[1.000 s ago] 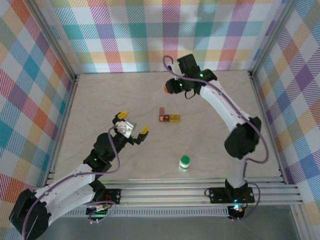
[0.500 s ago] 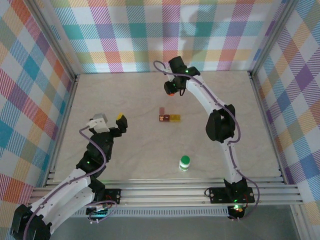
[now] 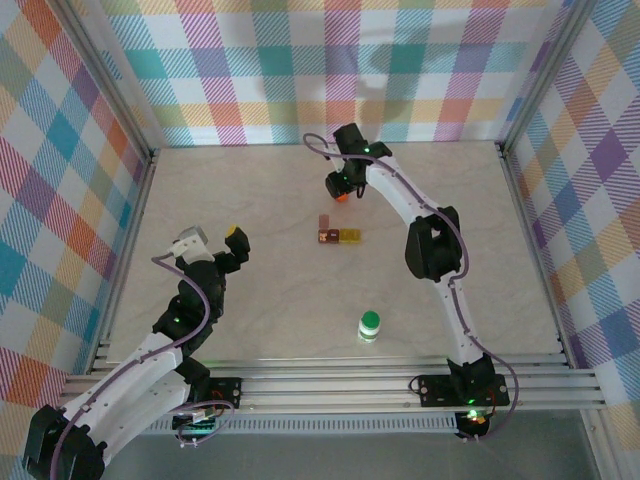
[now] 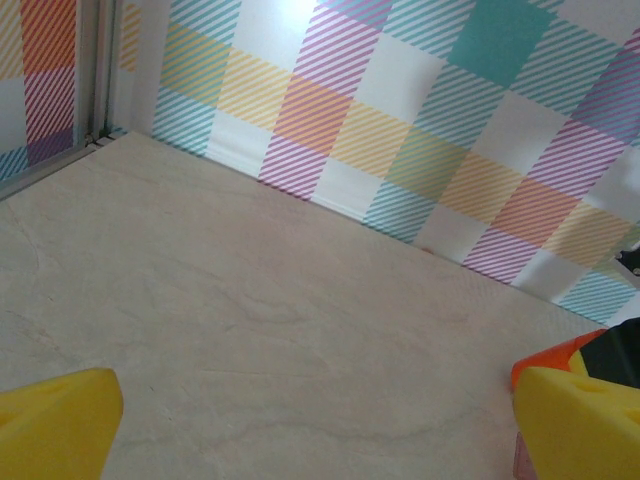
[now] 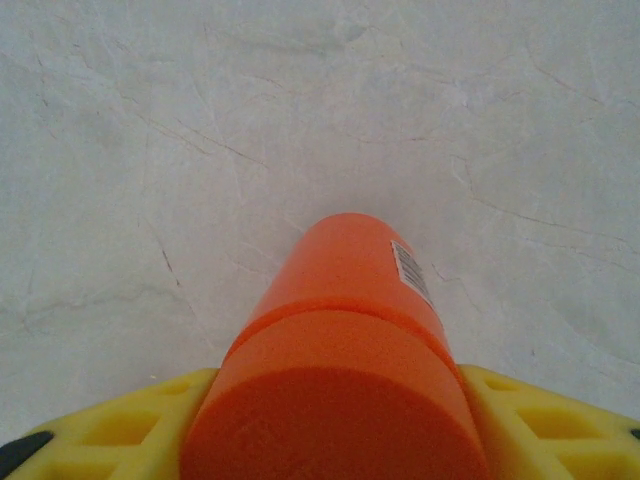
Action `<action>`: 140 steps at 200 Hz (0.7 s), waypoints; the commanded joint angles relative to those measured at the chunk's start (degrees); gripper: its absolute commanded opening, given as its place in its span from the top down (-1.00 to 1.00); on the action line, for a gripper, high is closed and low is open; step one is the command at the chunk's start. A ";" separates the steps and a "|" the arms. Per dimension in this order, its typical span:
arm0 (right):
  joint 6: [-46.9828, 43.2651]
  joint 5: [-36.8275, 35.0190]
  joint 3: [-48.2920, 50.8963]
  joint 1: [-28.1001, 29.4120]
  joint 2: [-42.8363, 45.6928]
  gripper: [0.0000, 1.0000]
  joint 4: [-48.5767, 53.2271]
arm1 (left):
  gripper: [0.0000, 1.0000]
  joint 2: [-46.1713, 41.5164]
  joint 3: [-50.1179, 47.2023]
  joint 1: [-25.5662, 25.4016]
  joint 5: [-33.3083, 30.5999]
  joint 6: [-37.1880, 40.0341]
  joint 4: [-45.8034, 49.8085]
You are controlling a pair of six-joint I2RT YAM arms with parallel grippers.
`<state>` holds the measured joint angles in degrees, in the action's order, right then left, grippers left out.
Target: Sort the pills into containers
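An orange bottle (image 3: 342, 196) with an orange cap is held above the back of the table. My right gripper (image 3: 341, 186) holds it from above. In the right wrist view the bottle (image 5: 350, 290) sits between the yellow fingers (image 5: 545, 410) of the right gripper (image 5: 340, 425), which lie against both its sides with no gap showing. A small cluster of pink, red and yellow containers (image 3: 338, 232) lies mid-table. A white bottle with a green cap (image 3: 369, 326) stands nearer the front. My left gripper (image 3: 226, 248) hangs wide open over bare table at the left, its fingertips (image 4: 60, 425) far apart.
Checkered walls and aluminium rails (image 3: 130, 170) close in the table on three sides. The left wrist view looks over bare marble-patterned table (image 4: 280, 300) toward the back wall, with an orange patch (image 4: 548, 358) at its right edge.
The right arm has shifted left and lowered the orange bottle toward the table. The left arm swung left and turned its gripper toward the back, then held nearly still.
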<state>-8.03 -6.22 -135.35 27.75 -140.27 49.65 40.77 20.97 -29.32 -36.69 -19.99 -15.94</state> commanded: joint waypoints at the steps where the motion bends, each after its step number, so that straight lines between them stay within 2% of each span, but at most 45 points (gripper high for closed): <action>1: -0.27 0.11 -1.85 0.20 -0.42 -0.13 -2.37 | -1.00 0.00 1.44 0.67 0.29 -0.59 0.35; 47: -0.98 -1.22 -1.92 -0.05 -0.36 -0.51 -6.83 | -1.00 1.58 2.09 0.76 2.40 -0.82 0.44; 101: 0.97 -2.99 -0.61 -0.24 5.45 -0.56 -6.23 | -1.00 1.98 2.11 0.76 3.89 -1.45 1.18; 116: 4.34 -0.40 4.40 -0.24 10.12 -0.54 -6.80 | -1.00 2.74 2.06 0.76 5.00 -1.74 0.66; 140: 9.52 1.28 18.17 -0.24 19.83 -0.48 -11.72 | -0.99 4.91 2.62 0.76 7.12 -2.59 -0.23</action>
<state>-4.91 -7.53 -125.80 27.70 -132.51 41.98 44.05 21.54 -29.10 -32.18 -20.93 -15.07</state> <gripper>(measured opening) 0.752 0.998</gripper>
